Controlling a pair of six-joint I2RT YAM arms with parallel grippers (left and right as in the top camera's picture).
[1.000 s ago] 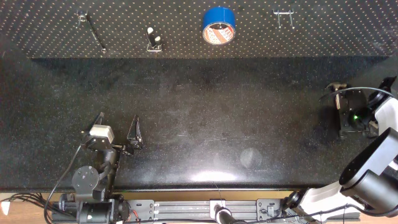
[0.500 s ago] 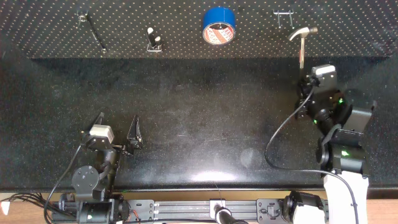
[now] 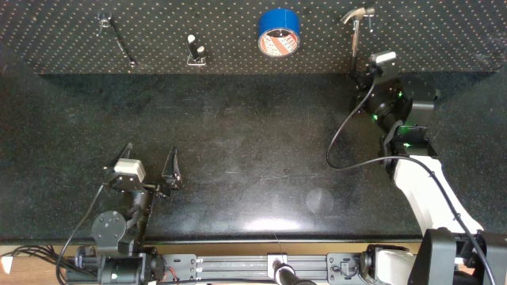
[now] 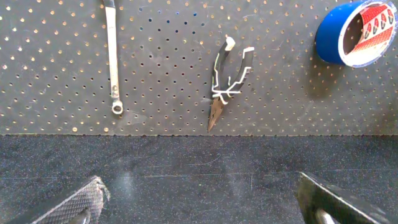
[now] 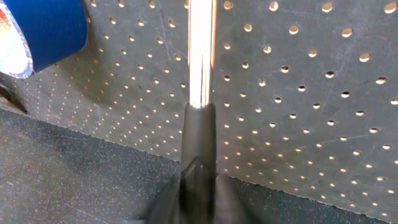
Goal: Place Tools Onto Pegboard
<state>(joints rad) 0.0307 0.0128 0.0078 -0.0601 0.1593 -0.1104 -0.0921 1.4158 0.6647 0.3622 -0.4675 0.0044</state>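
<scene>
One hammer [image 3: 356, 36] high on pegboard [image 3: 444, 39], grasped by right end effector [image 3: 360, 77] | left end effector [image 3: 149, 161] released, well apart

Overhead, two wrist-mounted (pegboard [image 3: 230, 36] shared)

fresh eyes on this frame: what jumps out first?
The right tool holding a hammer upright at the pegboard, head near its top right. Next, the blue tape hanging mid-board, with pliers and a wrench to its left. The left tool sits open, low at the top view's left.
</scene>
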